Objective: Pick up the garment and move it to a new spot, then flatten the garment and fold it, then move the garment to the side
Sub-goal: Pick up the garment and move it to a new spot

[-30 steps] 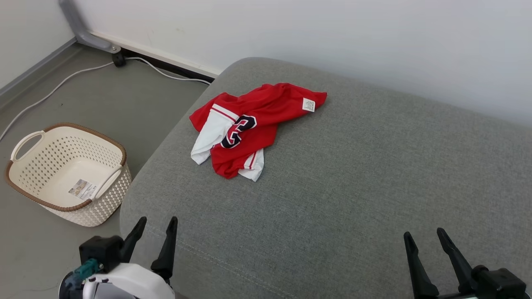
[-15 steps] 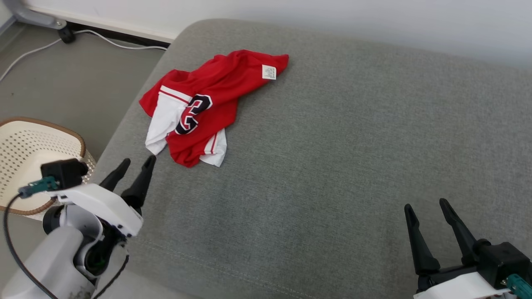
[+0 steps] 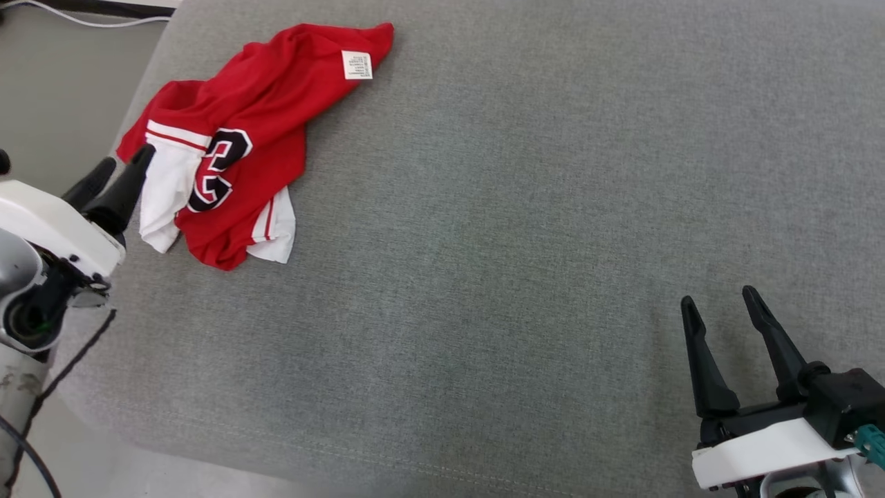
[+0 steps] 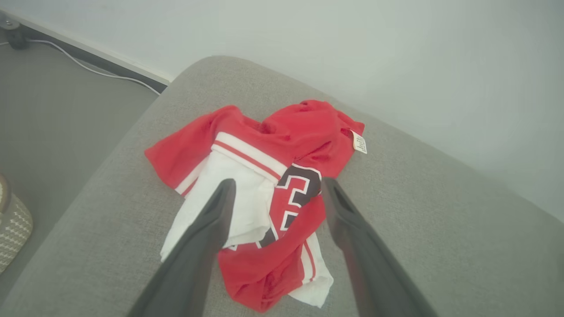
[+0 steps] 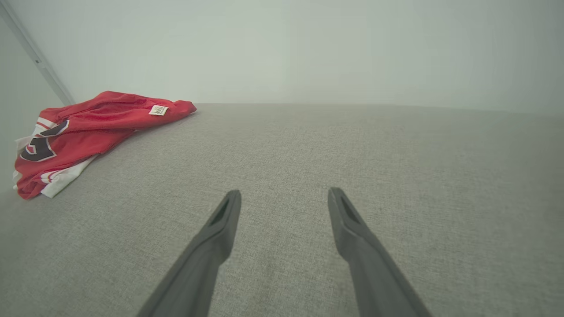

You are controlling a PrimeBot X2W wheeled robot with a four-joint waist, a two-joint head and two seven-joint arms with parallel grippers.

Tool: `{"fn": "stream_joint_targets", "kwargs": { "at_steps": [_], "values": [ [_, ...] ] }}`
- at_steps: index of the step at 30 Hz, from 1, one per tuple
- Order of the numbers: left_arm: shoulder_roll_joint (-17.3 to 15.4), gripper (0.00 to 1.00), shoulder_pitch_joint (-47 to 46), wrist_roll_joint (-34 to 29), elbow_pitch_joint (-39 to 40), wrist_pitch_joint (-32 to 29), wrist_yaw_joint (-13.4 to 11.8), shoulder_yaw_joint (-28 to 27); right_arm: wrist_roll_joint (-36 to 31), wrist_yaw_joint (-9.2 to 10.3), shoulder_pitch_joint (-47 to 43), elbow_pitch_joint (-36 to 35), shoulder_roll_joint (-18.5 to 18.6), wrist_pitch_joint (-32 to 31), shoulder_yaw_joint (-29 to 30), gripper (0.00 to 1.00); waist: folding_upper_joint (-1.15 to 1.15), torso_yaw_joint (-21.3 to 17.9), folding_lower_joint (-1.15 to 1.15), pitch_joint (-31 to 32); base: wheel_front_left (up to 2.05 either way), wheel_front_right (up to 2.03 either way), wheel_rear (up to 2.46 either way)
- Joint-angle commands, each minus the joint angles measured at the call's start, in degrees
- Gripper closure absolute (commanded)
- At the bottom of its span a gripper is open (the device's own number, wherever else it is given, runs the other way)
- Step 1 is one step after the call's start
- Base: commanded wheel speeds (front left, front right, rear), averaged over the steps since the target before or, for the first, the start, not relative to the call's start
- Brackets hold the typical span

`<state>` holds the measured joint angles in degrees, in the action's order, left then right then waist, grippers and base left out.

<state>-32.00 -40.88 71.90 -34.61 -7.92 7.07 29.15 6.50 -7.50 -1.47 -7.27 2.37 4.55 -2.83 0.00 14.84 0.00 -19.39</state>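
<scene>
Showing the crumpled red-and-white garment (image 3: 228,138), we are looking down on a grey sofa cushion (image 3: 518,207). The garment is lying at the cushion's far left corner, its white care label (image 3: 357,65) facing up near the far edge and a dark numeral (image 3: 220,169) showing at its middle. We are holding our left claw (image 3: 128,156) open just beside the garment's left edge, and in the left wrist view its fingers are framing the white panel and the numeral. Whether they are touching the cloth, we cannot tell. We are holding our right claw (image 3: 719,296) open as well, over bare cushion at the near right, well apart from the garment.
</scene>
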Motion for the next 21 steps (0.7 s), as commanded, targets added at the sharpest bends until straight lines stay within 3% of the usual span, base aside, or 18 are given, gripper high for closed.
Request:
{"fn": "stream_joint_targets", "kwargs": {
  "at_steps": [1, 6, 21],
  "values": [
    [-4.61, 0.0, -3.29, 1.2, 1.0, -0.83, 0.39, -2.49, -0.54, 0.01, 1.59, -2.21, 0.51, 0.44, -1.51, 0.0, 0.0, -1.59, 0.0, -1.85, 0.0, 0.0, 0.0],
    [-6.78, 0.0, -5.36, 4.62, 0.71, -3.19, 0.4, -2.01, -1.1, 0.01, 2.36, -2.82, 0.51, 0.08, -1.26, 0.0, 0.0, -2.88, 0.0, -3.69, 0.0, 0.0, 0.0],
    [-7.87, 0.0, -6.24, 12.08, -4.01, -6.35, 0.41, 0.25, -1.2, 0.01, 3.37, -5.07, 0.51, -1.45, -1.19, 0.0, 0.0, -5.85, 0.0, -6.58, 0.0, 0.0, 0.0]
  ]
}}
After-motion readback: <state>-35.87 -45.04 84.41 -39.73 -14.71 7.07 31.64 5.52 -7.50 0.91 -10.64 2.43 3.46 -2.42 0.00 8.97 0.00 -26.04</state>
